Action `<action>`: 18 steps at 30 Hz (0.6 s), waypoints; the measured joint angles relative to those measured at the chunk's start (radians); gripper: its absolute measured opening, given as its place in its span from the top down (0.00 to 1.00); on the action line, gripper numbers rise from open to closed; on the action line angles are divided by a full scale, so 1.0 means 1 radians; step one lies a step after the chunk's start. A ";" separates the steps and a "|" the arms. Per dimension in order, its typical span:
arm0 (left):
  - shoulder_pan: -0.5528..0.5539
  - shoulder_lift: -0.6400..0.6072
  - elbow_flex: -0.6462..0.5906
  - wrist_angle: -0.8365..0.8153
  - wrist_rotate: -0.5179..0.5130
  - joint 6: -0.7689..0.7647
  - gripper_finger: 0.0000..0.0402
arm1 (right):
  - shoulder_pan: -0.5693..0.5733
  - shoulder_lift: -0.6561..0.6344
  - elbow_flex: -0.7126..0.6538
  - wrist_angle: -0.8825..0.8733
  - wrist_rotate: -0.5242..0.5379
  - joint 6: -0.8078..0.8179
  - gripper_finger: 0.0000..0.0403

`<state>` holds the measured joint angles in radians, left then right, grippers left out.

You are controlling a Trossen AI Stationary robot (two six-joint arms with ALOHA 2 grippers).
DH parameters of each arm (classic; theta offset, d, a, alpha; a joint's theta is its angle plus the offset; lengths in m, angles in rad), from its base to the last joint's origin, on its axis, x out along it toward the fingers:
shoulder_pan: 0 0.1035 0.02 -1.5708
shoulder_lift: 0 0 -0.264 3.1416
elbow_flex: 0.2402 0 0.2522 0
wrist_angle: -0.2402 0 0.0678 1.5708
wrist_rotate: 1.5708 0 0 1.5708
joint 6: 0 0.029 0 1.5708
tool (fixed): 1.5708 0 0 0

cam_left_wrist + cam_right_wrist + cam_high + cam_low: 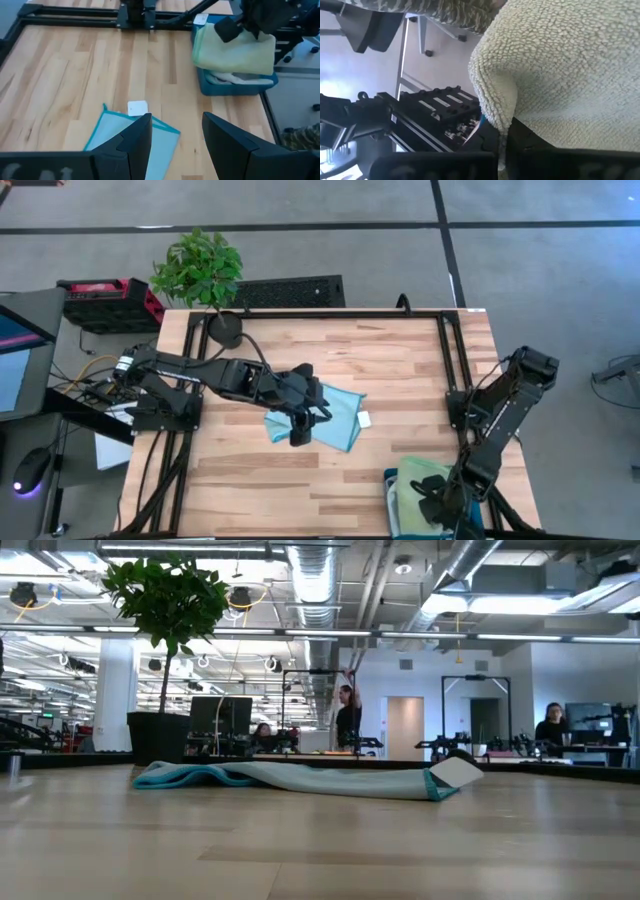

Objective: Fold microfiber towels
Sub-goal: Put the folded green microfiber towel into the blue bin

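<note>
A light blue towel lies flat, partly folded, at the table's middle, its white tag at its right edge; the low view shows the towel flat on the wood. My left gripper hovers open high above the blue towel's left part, touching nothing. At the near right, a pale green towel lies heaped on a teal bin. My right gripper is down on that heap, shut on the green cloth. My right gripper pinches a raised fold of the pale green towel between its two fingers, coming slanting down from above. The cloth bulges over the fingers and the rest of the towel lies on the heap in the bin. How many layers it holds I cannot tell.
A potted plant stands at the table's far left corner. Black frame rails run along the table's sides. A paler cloth lies under the green one in the bin. Bare wood spreads near and left of the blue towel. People show in the room beyond.
</note>
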<state>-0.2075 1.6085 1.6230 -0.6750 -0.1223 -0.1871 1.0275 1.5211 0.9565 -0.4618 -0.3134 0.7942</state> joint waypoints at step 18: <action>0.000 0.000 0.000 -0.001 0.003 0.001 0.58 | -0.002 0.000 0.000 0.006 0.008 0.073 0.86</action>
<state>-0.2073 1.6085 1.6227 -0.6758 -0.1192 -0.1866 1.0260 1.5208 0.9565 -0.4561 -0.3054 0.8673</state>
